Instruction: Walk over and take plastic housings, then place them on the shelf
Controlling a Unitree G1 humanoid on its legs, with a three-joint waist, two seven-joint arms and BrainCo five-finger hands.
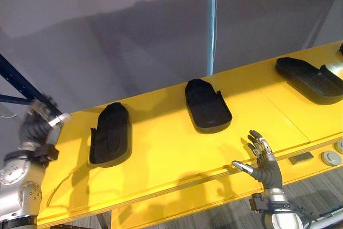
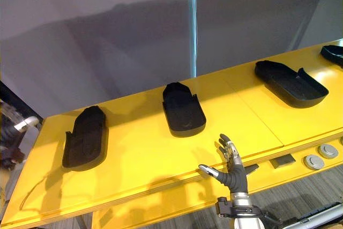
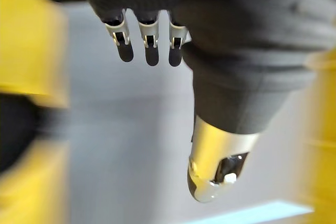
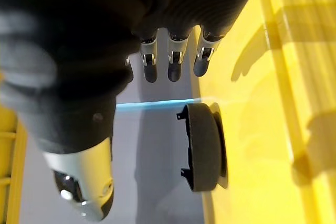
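Note:
Three black plastic housings lie apart in a row on the yellow table (image 1: 161, 154): a left one (image 1: 111, 132), a middle one (image 1: 206, 105) and a right one (image 1: 311, 79). The edge of a further housing (image 2: 333, 53) shows at the far right. My right hand (image 1: 265, 167) hovers open at the table's front edge, fingers straight, a little in front and to the right of the middle housing and holding nothing. The right wrist view has that housing (image 4: 203, 145) past the fingers (image 4: 173, 61). My left hand (image 1: 36, 124) is raised beside the table's left end, open and empty.
A grey wall stands behind the table, with a thin blue upright strip (image 1: 211, 20) on it. A dark blue frame beam (image 1: 16, 79) slants at the far left. Round buttons (image 1: 330, 157) sit on the table's front rail at the right.

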